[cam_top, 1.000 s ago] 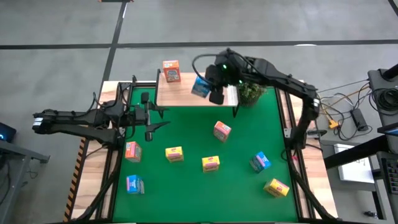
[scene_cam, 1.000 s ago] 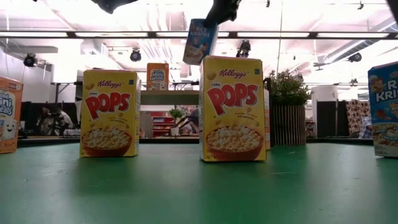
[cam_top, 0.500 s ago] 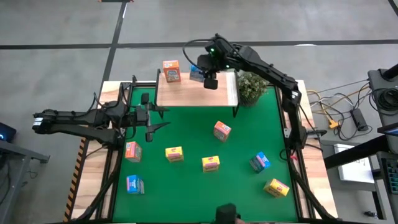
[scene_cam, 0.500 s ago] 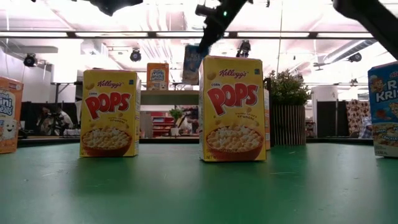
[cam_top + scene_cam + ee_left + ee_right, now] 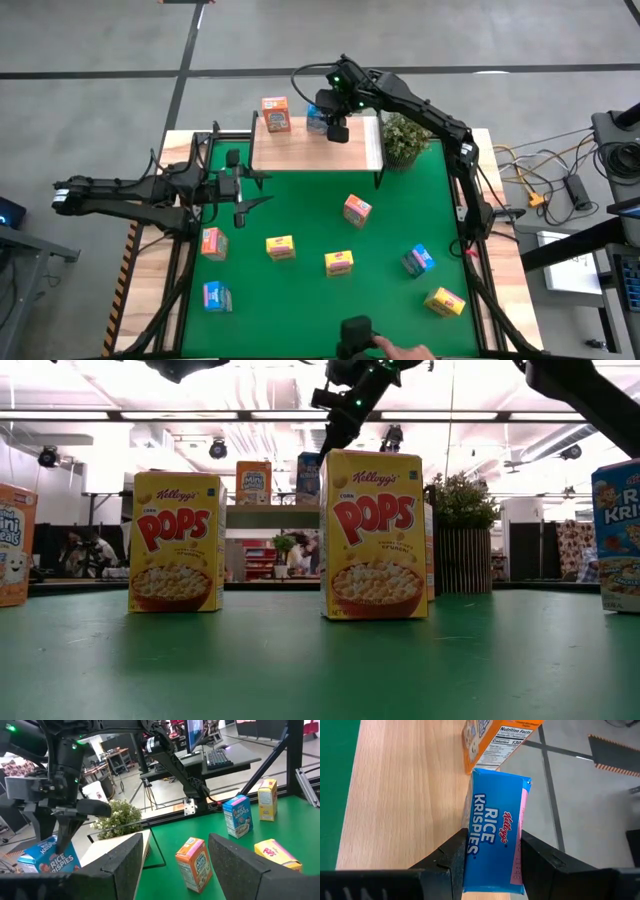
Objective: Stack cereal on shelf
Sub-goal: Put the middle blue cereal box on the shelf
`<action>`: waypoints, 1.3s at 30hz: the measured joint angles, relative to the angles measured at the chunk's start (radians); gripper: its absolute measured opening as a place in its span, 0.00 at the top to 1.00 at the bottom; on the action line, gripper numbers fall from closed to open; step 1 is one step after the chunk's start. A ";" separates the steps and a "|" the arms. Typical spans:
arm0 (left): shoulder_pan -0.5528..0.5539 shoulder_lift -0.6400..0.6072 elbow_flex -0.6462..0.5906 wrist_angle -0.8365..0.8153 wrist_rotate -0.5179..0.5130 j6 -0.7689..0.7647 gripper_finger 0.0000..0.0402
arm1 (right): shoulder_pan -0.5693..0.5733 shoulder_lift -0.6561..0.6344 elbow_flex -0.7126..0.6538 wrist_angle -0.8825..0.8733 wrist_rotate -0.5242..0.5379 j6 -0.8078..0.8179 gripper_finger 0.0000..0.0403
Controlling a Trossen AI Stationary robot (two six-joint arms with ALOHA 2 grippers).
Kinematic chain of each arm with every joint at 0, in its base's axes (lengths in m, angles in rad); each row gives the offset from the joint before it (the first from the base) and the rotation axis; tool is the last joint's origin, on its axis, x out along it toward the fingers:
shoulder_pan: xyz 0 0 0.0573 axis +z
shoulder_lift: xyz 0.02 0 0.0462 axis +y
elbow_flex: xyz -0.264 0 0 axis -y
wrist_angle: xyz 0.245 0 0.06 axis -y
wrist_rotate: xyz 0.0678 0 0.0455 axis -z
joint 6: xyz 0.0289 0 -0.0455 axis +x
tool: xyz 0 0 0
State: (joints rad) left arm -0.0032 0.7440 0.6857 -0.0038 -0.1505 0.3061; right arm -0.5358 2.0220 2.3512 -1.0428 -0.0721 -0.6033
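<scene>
My right gripper [image 5: 336, 122] reaches over the far side of the light-wood shelf [image 5: 300, 150] and is shut on a blue cereal box [image 5: 495, 835]. That box [image 5: 308, 475] stands next to an orange-pink box [image 5: 275, 113], which rests upright on the shelf board. My left gripper [image 5: 172, 865] is open and hovers over the mat's left side, touching nothing. On the green mat lie or stand two orange-pink boxes [image 5: 357, 210], [image 5: 212, 242], three yellow ones such as [image 5: 280, 247], and two blue ones [image 5: 418, 260], [image 5: 217, 297]. My right gripper pinches the blue box's upper end [image 5: 492, 862] between its two fingers [image 5: 454, 855], one on each broad face. The fingers come from above, pointing down. The box is upright, and its bottom end [image 5: 308, 500] seems to rest on the shelf board.
A small potted plant [image 5: 403, 145] stands by the shelf's right end. A person's hand [image 5: 400, 352] with a dark object [image 5: 355, 333] shows at the table's near edge. The shelf board has bare room on its near half and right part.
My right gripper has carried the blue box toward the far edge and leftward along the shelf, then down, from hanging tilted above the shelf to standing upright beside the orange-pink box. A hand with a dark object has come in at the near edge.
</scene>
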 joint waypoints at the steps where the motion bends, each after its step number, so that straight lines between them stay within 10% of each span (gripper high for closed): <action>1: 0.000 0.000 0.000 0.004 0.000 0.000 0.48 | 0.000 0.000 0.000 0.000 -0.009 0.001 0.65; 23: 0.000 0.000 0.000 0.009 0.000 -0.030 0.48 | -0.002 0.003 0.003 0.037 -0.007 0.053 0.42; 39: 0.000 0.006 -0.085 0.007 0.001 -0.124 0.48 | 0.103 -0.144 0.005 0.017 -0.006 0.273 0.49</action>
State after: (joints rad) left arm -0.0031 0.7499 0.6007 0.0035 -0.1495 0.1823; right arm -0.4327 1.8783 2.3559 -1.0258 -0.0782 -0.3299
